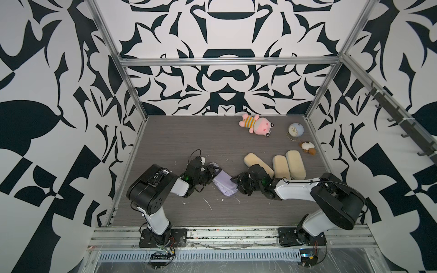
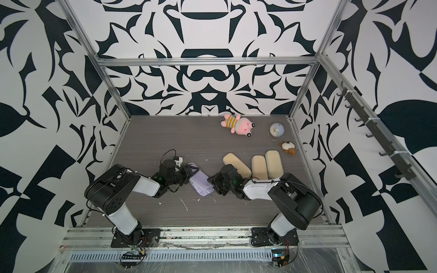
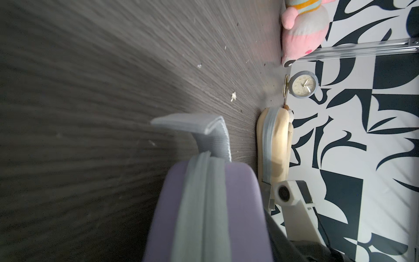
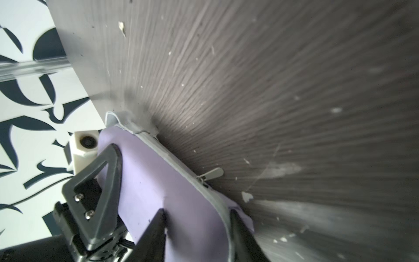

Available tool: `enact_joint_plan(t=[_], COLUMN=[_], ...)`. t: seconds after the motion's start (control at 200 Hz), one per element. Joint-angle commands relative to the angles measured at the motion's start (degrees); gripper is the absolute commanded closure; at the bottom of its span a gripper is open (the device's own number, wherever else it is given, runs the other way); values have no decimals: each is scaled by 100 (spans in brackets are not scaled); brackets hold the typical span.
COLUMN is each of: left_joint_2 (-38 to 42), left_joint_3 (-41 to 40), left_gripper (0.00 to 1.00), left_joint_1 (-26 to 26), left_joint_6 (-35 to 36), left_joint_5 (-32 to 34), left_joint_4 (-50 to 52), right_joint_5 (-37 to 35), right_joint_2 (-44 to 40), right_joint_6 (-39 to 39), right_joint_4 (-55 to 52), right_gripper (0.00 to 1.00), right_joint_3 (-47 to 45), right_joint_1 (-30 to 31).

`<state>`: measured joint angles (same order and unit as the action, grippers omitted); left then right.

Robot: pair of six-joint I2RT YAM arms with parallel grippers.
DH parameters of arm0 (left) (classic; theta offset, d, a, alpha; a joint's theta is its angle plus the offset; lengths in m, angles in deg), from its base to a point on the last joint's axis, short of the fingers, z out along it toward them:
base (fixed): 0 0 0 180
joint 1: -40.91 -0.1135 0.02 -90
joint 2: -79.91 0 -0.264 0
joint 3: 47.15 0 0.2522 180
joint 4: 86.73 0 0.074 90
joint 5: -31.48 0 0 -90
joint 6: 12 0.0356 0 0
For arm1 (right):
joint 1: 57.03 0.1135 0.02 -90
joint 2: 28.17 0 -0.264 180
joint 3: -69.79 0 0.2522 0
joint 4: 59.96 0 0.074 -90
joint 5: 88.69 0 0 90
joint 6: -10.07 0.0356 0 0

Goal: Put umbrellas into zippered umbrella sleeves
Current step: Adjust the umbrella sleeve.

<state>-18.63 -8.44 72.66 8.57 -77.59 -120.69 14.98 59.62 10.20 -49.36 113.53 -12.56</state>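
on the grey wood-grain table (image 1: 189, 212) the lavender sleeve (image 1: 224, 183) lies near the middle, running from 5 to 11 o'clock. the right gripper (image 1: 234, 184) is clenched on its 5 o'clock end, one finger on each side of the grey zip edge, with the zip pull (image 4: 210, 174) just past them. the left gripper (image 1: 211, 172) grasps the 11 o'clock end, one finger (image 4: 114, 172) flat on the lavender face, near the grey strap loop (image 3: 204, 129). at the sleeve's 2 o'clock lie three closed beige sleeves (image 1: 281, 166). farther out at 2 o'clock sit a small brown-and-white plush (image 1: 308, 147) and a round alarm clock (image 1: 295, 129). at 1 o'clock lies a pink plush toy (image 1: 256, 124).
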Motion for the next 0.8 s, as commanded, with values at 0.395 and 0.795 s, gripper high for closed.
enact_joint_plan(t=[0.395, 0.795], left_joint_2=[-901, -1208], left_joint_3=[-153, -15], left_gripper=[49, 52], left_joint_1=[638, 917], left_joint_6=[-631, -799], left_joint_5=[-742, -818], left_joint_4=[-1075, -1510], right_joint_5=[-1086, -887], right_joint_2=[469, 1616], right_joint_6=[-113, 448], right_joint_4=[1223, 2860], right_gripper=[41, 66], right_joint_3=[246, 799], right_joint_1=[628, 802])
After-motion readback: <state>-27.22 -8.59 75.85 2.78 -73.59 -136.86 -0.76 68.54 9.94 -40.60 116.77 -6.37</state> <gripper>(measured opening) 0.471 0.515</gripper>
